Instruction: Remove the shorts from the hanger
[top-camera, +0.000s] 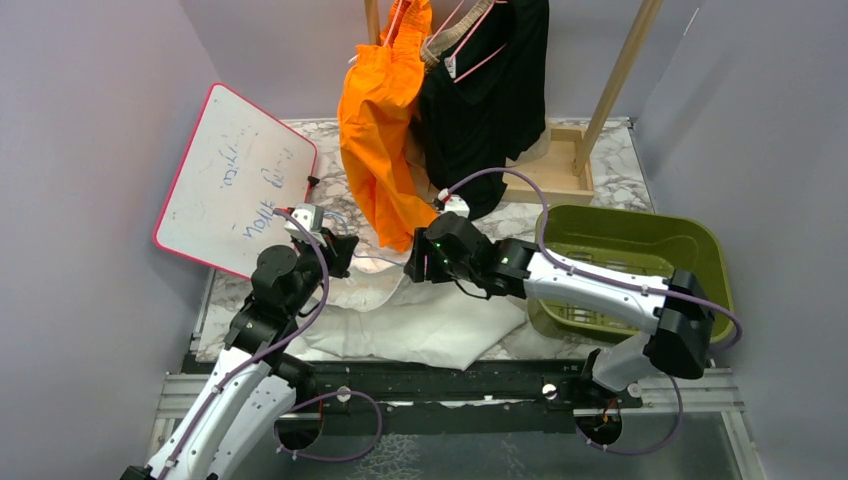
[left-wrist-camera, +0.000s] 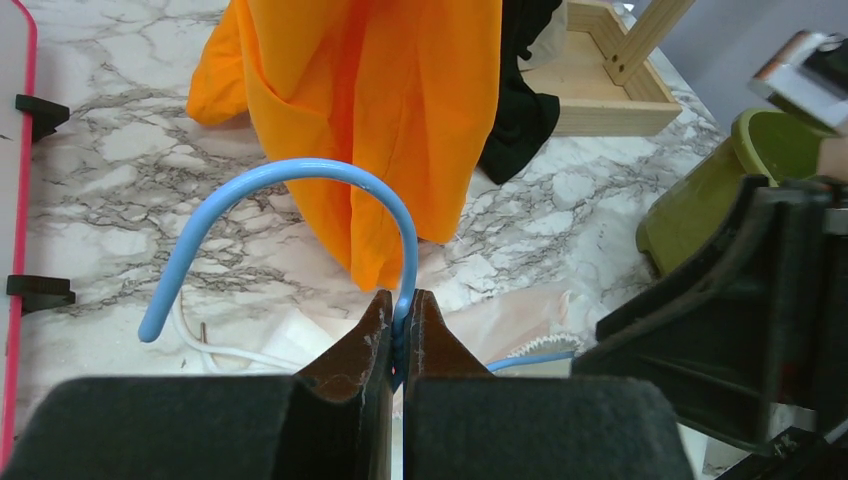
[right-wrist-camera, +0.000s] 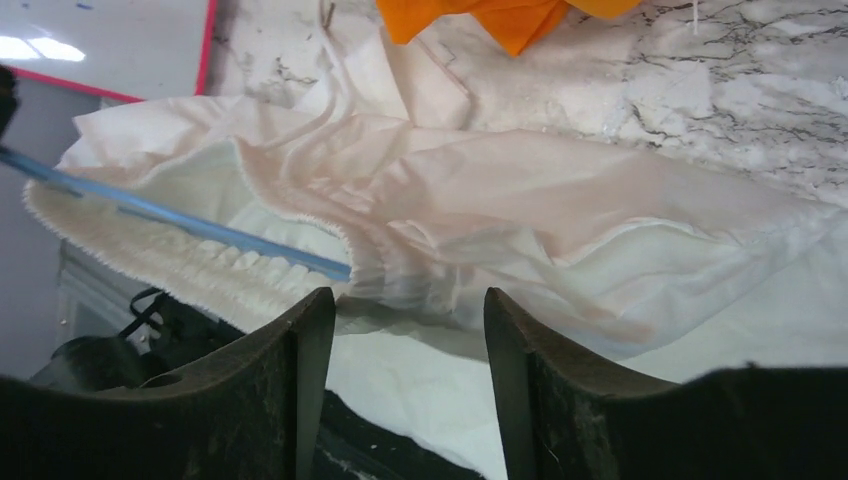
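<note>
I see a white marble tabletop (top-camera: 622, 175) with grey veins, boxed in by plain grey walls (top-camera: 90, 100). My left jaws are pinched tight on the stem of a blue hanger (left-wrist-camera: 300, 175), whose hook arches up and to the left just ahead of them. My right jaws stand partly apart and grip nothing. The gathered waist of the white shorts (right-wrist-camera: 520, 200) lies right in front of their gap, and the hanger's blue bar runs into that waist from the left. I cannot tell whether the fingertips touch the cloth.

I count four pairs of shorts. The white pair hangs from the blue hanger between the two sets of jaws, while the orange shorts, beige shorts and black shorts (top-camera: 490, 110) hang beyond them. There is one whiteboard (top-camera: 235, 180) left of the left jaws. One green bin (top-camera: 600, 211) sits right of the right jaws, and one wooden stand (top-camera: 565, 165) is farther back.
</note>
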